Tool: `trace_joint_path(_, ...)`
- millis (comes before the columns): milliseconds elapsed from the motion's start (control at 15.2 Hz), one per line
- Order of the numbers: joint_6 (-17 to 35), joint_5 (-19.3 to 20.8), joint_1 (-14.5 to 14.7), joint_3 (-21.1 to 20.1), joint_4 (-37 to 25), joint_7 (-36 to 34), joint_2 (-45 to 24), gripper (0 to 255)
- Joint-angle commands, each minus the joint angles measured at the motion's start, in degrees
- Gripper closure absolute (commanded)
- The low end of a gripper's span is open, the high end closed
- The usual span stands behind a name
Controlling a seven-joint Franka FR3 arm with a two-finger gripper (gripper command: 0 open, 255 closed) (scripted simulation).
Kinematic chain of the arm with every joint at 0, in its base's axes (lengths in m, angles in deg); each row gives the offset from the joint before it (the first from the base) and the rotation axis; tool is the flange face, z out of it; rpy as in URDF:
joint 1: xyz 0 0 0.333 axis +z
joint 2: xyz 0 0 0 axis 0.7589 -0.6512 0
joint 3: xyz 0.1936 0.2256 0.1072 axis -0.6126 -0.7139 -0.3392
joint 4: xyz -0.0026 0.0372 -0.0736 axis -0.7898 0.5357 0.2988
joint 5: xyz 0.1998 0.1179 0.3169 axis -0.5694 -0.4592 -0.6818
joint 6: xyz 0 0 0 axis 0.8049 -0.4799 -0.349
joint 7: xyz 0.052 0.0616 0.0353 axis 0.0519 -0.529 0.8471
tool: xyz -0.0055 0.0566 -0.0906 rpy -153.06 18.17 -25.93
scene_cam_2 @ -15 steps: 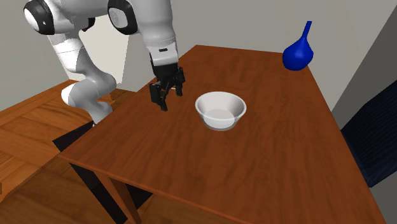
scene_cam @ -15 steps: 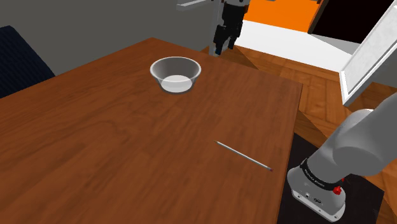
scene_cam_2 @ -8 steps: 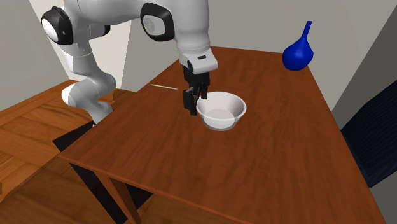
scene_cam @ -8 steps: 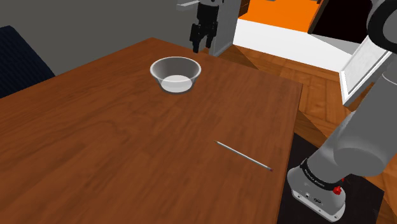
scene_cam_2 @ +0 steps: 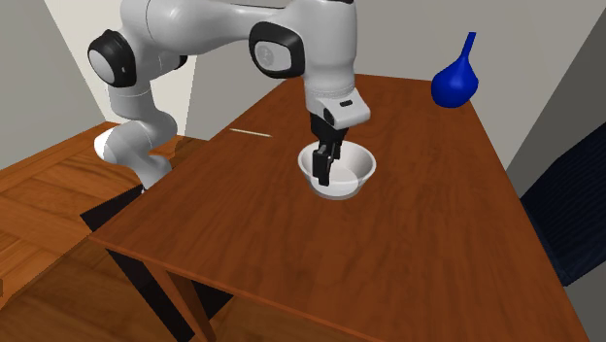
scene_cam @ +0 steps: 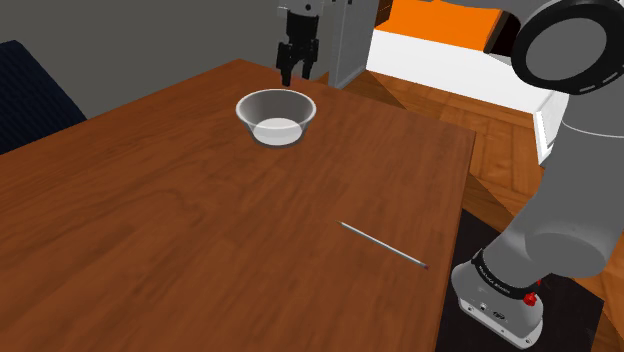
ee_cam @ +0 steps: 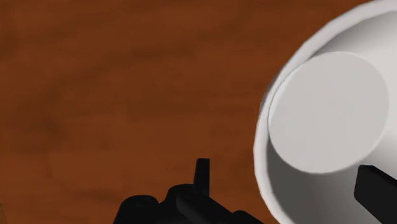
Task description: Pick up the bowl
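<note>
A pale grey bowl [scene_cam: 276, 117] [scene_cam_2: 341, 169] stands upright on the brown wooden table [scene_cam: 200, 230] [scene_cam_2: 243, 214]. My black gripper [scene_cam: 296, 70] [scene_cam_2: 325, 165] hangs open, pointing down, just above the bowl's rim on the side facing the arm. In the wrist view the bowl [ee_cam: 324, 114] lies below the gripper [ee_cam: 289, 188]. One finger [ee_cam: 201, 175] is over bare table [ee_cam: 95, 83] outside the rim. The other finger [ee_cam: 375, 191] is over the bowl's inside. Nothing is held, and neither finger visibly touches the bowl.
A thin stick [scene_cam: 383, 245] [scene_cam_2: 251, 132] lies near the table edge by the stand [scene_cam: 500, 300]. A blue vase [scene_cam_2: 456, 80] stands at a far corner. A dark blue chair [scene_cam: 30, 95] [scene_cam_2: 573, 204] sits beside the table.
The gripper has swung from beyond the table's edge toward the shoulder view's left, ending above the bowl's rim. It stayed open, and the bowl has not moved.
</note>
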Motion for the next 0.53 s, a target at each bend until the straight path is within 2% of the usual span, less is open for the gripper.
trace_joint_path(0, 1.66, -0.04, -0.01, 0.0, 1.71, 0.2, 0.08, 0)
trace_joint_path(264, 3.76, -0.1, -0.03, 0.01, 4.12, 0.42, 0.37, 0)
trace_joint_path(330, 3.77, -0.11, -0.07, 0.03, 4.17, 0.47, 0.41, 255)
trace_joint_path(462, 3.81, -0.11, -0.05, 0.02, 4.25, 0.44, 0.46, 255)
